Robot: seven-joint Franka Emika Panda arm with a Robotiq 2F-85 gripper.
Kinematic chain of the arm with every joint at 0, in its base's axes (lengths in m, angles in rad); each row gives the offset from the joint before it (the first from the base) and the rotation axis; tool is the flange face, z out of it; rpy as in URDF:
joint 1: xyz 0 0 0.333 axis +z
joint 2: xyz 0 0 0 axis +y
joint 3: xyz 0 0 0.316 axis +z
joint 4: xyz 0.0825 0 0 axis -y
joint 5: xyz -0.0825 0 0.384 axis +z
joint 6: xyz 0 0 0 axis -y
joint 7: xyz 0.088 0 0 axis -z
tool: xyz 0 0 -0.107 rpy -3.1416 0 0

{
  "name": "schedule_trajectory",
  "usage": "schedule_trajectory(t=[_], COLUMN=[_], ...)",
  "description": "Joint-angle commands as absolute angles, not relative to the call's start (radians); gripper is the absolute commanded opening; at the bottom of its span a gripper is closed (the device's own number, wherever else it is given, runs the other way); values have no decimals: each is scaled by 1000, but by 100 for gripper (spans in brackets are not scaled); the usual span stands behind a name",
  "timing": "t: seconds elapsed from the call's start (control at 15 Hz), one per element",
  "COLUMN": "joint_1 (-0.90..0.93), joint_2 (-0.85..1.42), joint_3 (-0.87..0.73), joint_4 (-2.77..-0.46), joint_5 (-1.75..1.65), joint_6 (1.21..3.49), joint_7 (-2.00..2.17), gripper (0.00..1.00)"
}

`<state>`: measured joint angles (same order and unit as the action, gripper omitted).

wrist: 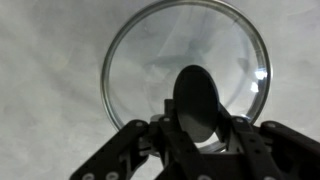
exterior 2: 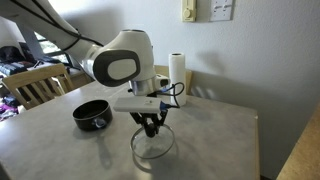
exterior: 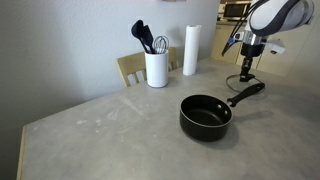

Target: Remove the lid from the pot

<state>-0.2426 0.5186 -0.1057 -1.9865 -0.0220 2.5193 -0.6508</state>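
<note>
Round clear glass lid with black knob (wrist: pixel 140 70) hangs just above the grey table (exterior 2: pixel 220 140) directly beneath the gripper (exterior 2: pixel 150 128), small black saucepan (exterior: pixel 205 117) uncovered well aside; its jaws clamp the knob; any release should precede a straight upward retreat

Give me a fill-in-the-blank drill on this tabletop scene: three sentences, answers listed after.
1. The pot stands on the table with no ____ on it.
2. The gripper grips the glass lid by its black ____.
3. The utensil holder next to the paper towel roll is ____ in colour.

Missing words: lid; knob; white.
</note>
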Motion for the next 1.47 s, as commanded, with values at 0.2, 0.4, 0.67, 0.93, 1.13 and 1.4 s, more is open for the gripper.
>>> schedule_trajectory(t=[0.2, 0.4, 0.67, 0.93, 1.13, 1.4], joint_1=[-251, -256, -271, -315, -331, -338], joint_2=[536, 542, 544, 547, 549, 551], joint_3=[-76, -69, -54, -6, 7, 8], joint_4=[-1987, -1983, -1975, -1959, -1959, -1963], joint_5=[-66, -61, -38, 44, 86, 108], joint_6=[2530, 2527, 2505, 2443, 2444, 2473], joint_7=[-571, -548, -537, -564, -564, -557], gripper=[14, 14, 14, 14, 14, 14])
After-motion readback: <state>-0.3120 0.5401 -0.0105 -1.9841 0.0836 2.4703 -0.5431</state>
